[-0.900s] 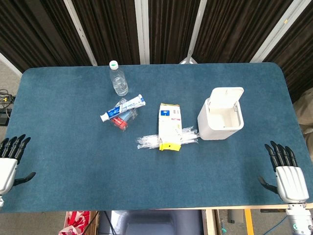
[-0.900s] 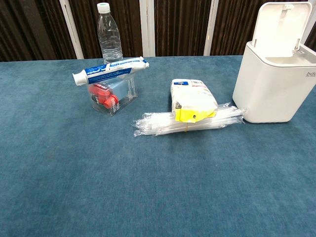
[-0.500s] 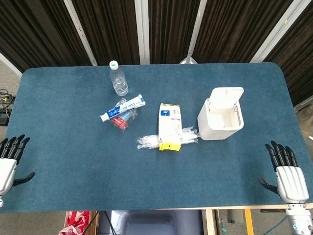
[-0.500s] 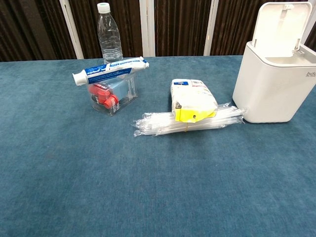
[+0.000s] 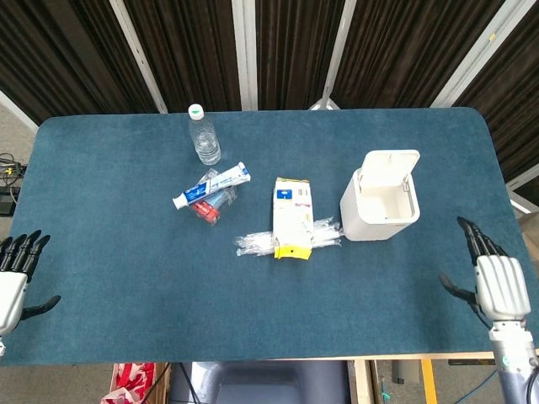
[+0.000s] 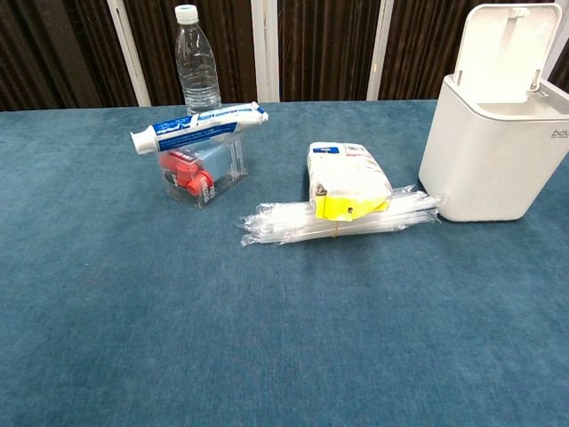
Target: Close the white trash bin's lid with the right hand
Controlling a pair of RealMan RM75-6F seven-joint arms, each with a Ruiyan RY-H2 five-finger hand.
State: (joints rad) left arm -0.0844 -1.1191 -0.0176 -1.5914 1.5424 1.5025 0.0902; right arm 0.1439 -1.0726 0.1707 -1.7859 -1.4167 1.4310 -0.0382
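Observation:
The white trash bin (image 5: 379, 206) (image 6: 493, 160) stands on the right part of the blue table, and its lid (image 5: 392, 163) (image 6: 508, 49) is tipped up and back, showing the empty inside. My right hand (image 5: 497, 282) hovers at the table's right front edge, fingers spread and holding nothing, well to the right of and nearer than the bin. At the left front edge my left hand (image 5: 13, 278) is also spread and empty. Neither hand shows in the chest view.
Just left of the bin lie a white and yellow packet (image 5: 292, 217) (image 6: 348, 181) and a bundle of clear wrapped straws (image 5: 286, 240) (image 6: 338, 218). Further left are a toothpaste tube (image 5: 210, 185) on a clear box (image 6: 200, 169) and a water bottle (image 5: 203, 135) (image 6: 196, 58).
My right hand has risen and moved a little forward toward the bin. My left hand has stayed still at the left edge. The bin and its lid have not moved.

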